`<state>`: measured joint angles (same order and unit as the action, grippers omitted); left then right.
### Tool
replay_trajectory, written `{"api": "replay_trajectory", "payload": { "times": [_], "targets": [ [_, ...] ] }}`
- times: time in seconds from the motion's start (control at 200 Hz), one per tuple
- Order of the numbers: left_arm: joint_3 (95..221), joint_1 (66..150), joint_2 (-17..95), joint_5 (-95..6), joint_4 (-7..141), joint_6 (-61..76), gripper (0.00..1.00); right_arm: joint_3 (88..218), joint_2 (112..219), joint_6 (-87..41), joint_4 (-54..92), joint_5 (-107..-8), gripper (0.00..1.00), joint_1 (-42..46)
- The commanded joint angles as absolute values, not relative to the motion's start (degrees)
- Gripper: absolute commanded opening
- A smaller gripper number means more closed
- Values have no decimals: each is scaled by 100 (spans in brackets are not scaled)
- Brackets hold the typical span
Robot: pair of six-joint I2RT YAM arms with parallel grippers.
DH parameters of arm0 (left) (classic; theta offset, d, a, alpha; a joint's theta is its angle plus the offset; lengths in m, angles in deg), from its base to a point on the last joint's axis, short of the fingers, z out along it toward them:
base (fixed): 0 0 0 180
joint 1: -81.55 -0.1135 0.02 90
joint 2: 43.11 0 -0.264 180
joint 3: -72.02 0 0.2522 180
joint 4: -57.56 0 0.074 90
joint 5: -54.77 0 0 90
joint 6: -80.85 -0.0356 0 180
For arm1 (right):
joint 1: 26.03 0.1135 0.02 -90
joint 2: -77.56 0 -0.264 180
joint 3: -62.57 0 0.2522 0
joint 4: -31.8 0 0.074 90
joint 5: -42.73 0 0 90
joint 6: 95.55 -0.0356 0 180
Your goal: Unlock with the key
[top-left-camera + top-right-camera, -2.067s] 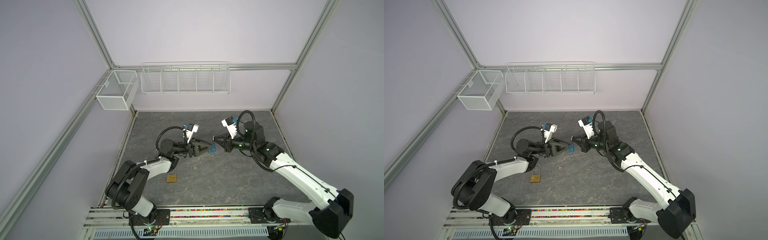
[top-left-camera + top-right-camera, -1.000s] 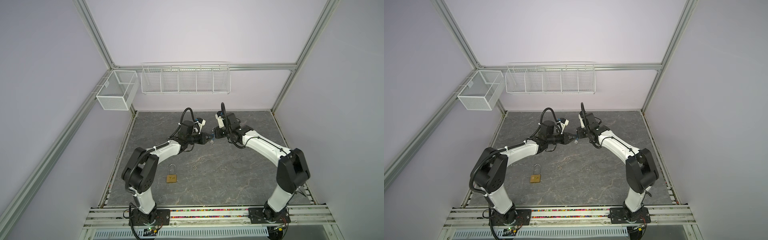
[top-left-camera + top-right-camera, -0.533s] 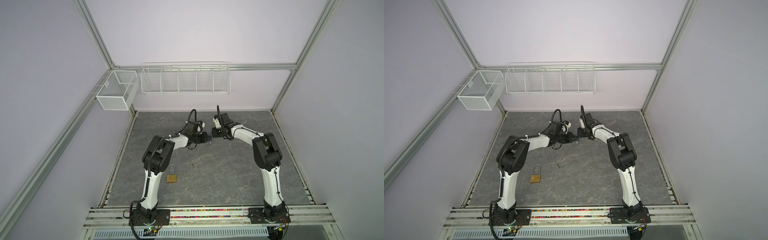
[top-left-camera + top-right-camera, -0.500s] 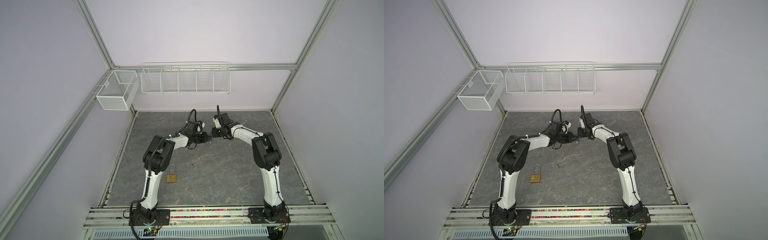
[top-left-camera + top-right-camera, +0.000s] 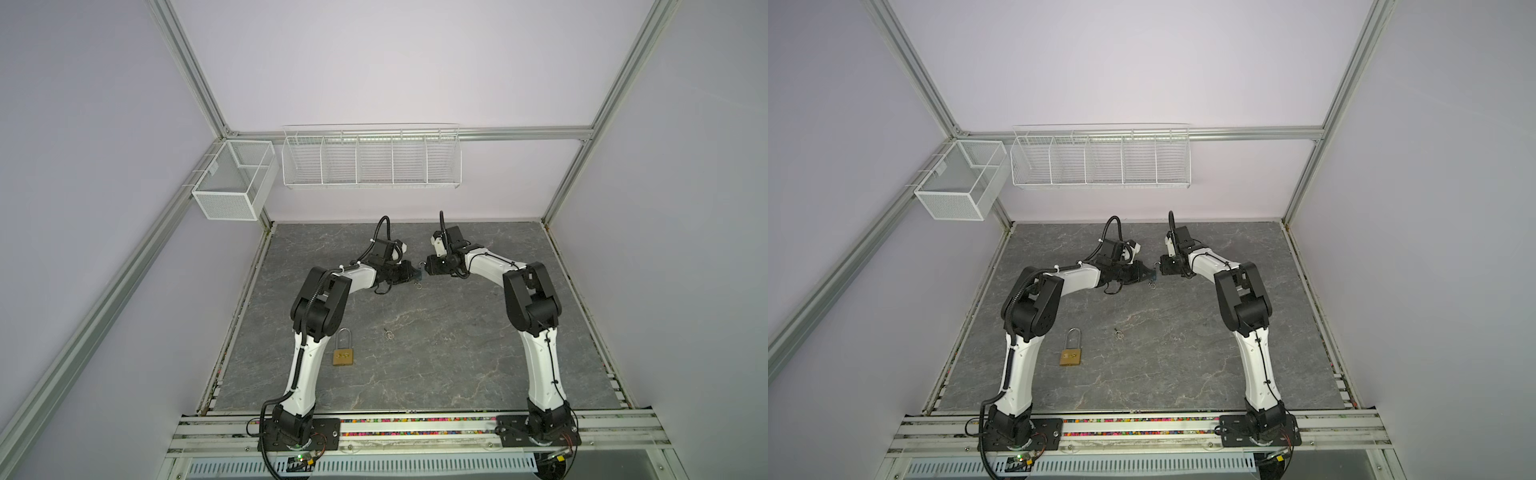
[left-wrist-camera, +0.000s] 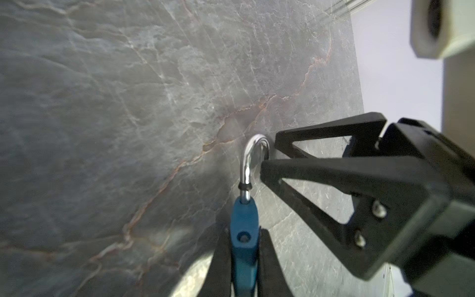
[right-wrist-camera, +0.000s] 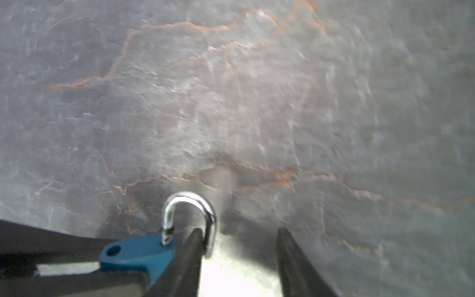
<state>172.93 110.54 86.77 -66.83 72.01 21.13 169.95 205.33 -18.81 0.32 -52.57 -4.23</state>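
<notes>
A small blue lock body (image 6: 243, 231) with a silver U-shaped shackle (image 6: 248, 159) is pinched in my left gripper (image 6: 243, 239), which is shut on it above the far middle of the table. One shackle leg sits in the body and the other leg (image 7: 210, 239) hangs free. My right gripper (image 7: 239, 231) faces it, open, with that free leg against one finger (image 7: 191, 254). In both top views the two grippers (image 5: 411, 275) (image 5: 426, 270) meet tip to tip. I cannot pick out the key; a small metal ring (image 5: 418, 285) shows just below the lock.
A brass padlock (image 5: 343, 356) with its shackle toward the back lies flat near the left arm's base link. Another small metal ring (image 5: 388, 333) lies on the grey slab (image 5: 457, 353). Two white wire baskets (image 5: 232, 183) (image 5: 372, 160) hang on the back frame.
The right gripper's jaws have come apart from shut and no longer clamp anything. The left gripper keeps its hold on the blue lock, and both grippers have moved lower.
</notes>
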Motion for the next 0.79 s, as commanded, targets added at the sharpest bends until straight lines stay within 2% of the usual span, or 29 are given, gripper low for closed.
{"api": "replay_trajectory", "payload": {
  "times": [0.0, 0.195, 0.28, 0.38, 0.515, 0.565, 0.665, 0.79],
  "targets": [
    [17615, 10866, 8836, -6491, 7540, 1926, 0, 16451, 19922, -1787, -72, -4943, 64, -741],
    [17706, 10851, 8854, -6435, 7809, 1759, 0, 15105, 18545, -1808, 249, -4763, 78, -869],
    [17700, 10847, 8839, -6356, 7887, 1714, 21, 14332, 17683, -1960, 451, -4905, 82, -863],
    [17619, 10846, 8729, -6141, 7893, 1678, 33, 13384, 16576, -2259, 822, -5282, 89, -849],
    [17462, 10846, 8540, -5765, 7878, 1673, 54, 12309, 15114, -2714, 1061, -5571, 100, -832],
    [17346, 10844, 8408, -5528, 7835, 1652, 57, 12024, 14568, -2830, 1034, -5635, 89, -805],
    [16930, 10836, 7979, -4709, 7721, 1584, 57, 11690, 13594, -2980, 694, -5781, 89, -763],
    [16422, 10835, 7093, -3998, 8123, 1145, 65, 11402, 12474, -2922, 59, -5885, 88, -626]
  ]
}}
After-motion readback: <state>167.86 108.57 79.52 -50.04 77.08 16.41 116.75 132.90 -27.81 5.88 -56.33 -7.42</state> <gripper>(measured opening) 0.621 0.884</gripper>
